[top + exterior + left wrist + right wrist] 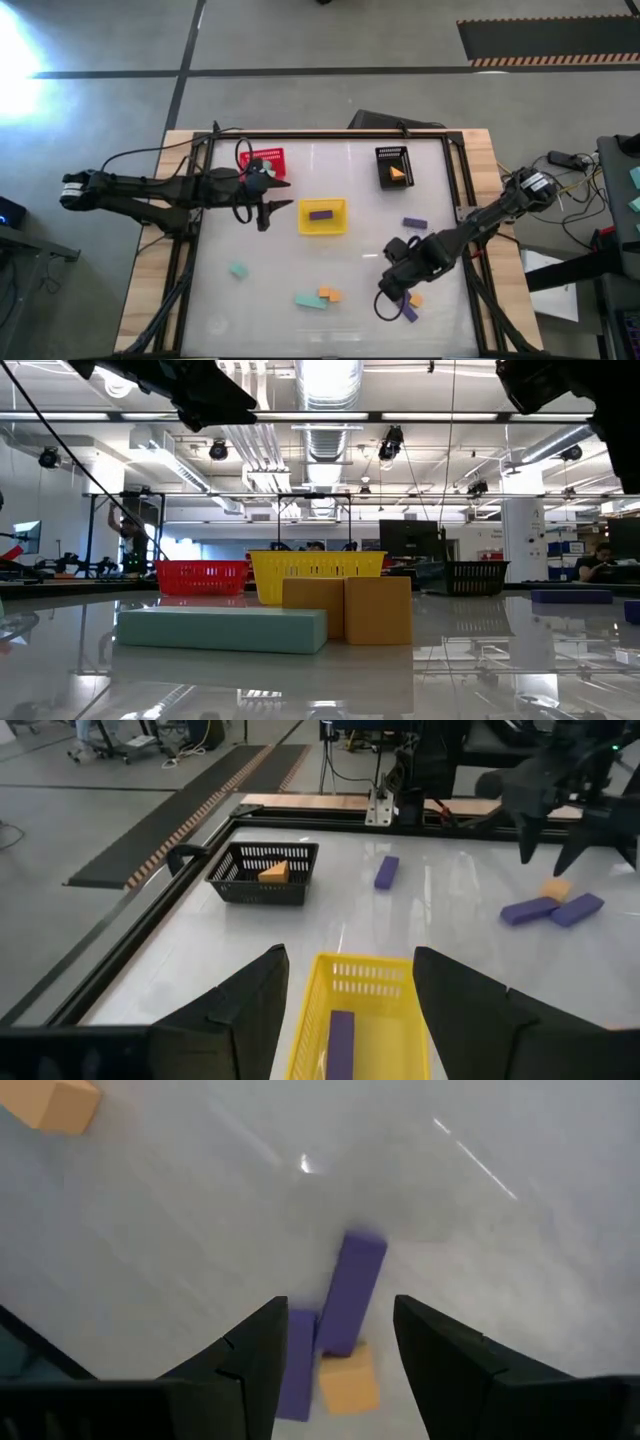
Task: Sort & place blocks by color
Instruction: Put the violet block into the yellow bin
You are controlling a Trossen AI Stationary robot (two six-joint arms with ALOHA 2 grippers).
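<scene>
Table (330,170) glossy white, wood-edged, in a workshop with grey floor (300,40)

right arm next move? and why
Probably lower the right gripper straight down onto the purple bar and close. Its fingers stand open above a small cluster: that bar, a second purple piece and an orange block close beside it. The yellow basket already holds a purple block, so purple likely goes there. The left gripper waits near the red basket.
</scene>
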